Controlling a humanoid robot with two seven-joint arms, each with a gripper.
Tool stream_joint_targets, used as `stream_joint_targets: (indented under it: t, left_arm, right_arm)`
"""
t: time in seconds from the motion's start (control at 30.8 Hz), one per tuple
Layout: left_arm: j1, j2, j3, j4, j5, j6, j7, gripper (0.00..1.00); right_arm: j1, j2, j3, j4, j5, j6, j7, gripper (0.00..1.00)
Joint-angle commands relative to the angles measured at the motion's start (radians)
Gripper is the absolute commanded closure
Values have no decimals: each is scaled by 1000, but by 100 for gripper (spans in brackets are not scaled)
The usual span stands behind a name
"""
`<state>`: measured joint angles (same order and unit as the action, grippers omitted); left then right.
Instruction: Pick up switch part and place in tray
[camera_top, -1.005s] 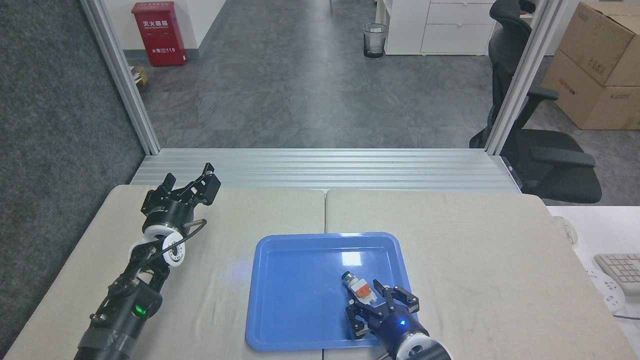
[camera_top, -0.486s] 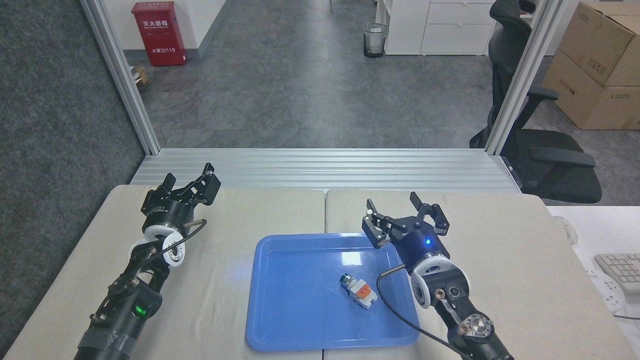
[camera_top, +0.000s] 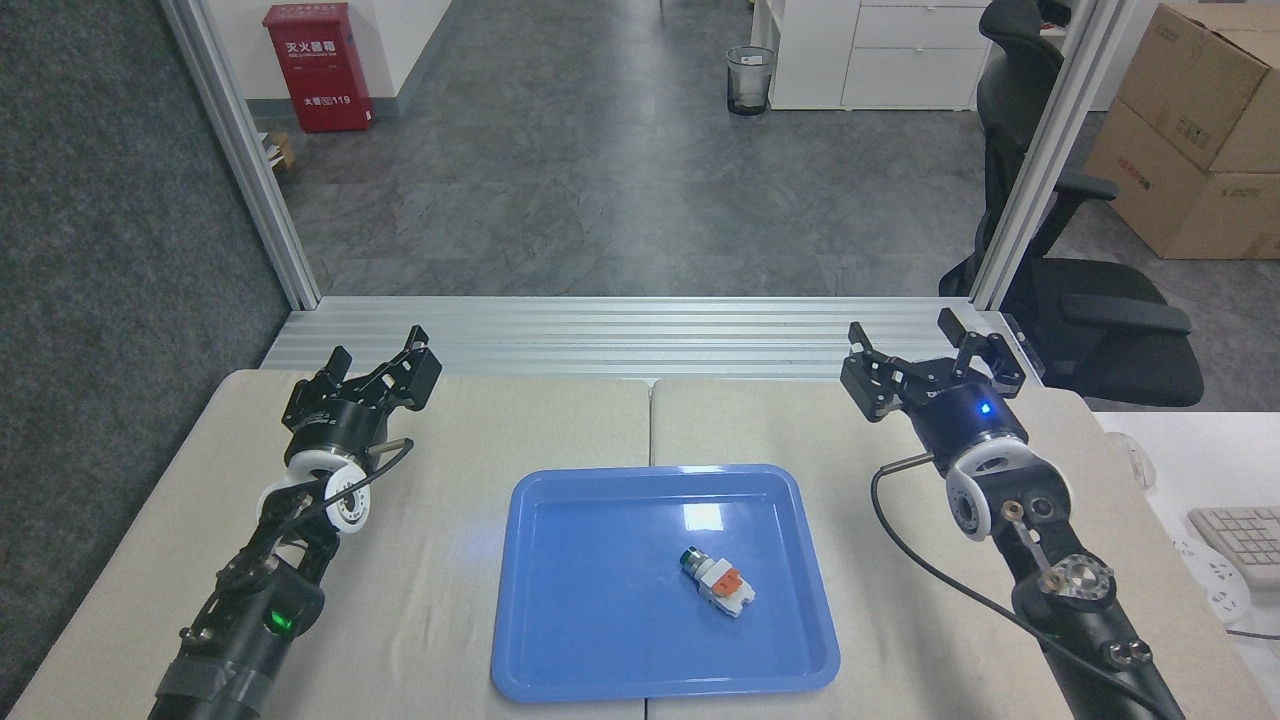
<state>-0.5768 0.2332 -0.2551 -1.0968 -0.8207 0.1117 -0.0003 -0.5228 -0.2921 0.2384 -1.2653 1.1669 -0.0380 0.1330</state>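
Note:
The switch part (camera_top: 717, 581) lies on its side inside the blue tray (camera_top: 600, 640), right of the tray's middle, its dark green cap pointing up-left and its orange clip toward the lower right. Nothing touches it. My right gripper (camera_top: 935, 365) is open and empty, raised over the table's far right corner, well away from the tray. Near the table's far left corner my left gripper (camera_top: 385, 365) is open and empty too.
The tray sits at the front middle of the beige table (camera_top: 450, 560). An aluminium rail (camera_top: 640, 335) runs along the table's far edge. A black office chair (camera_top: 1090, 300) stands at the right, a white desk with a keyboard (camera_top: 1240, 540) on the near side of it.
My right gripper let go of the switch part in the tray, then rose and drew back to the far right. The switch part stays where it was set. The left arm has not moved.

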Motion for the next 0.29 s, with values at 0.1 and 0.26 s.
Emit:
stream_joint_targets:
  t: [0.1,0.26]
  left_arm:
    - [0,0,-1,0,0,0,0,0]
    - [0,0,0,0,0,0,0,0]
  right_arm:
    - [7,-177,-133,86,-102,-53,19,2]
    - [9,-165,-148,81,-108,-51,7,2]
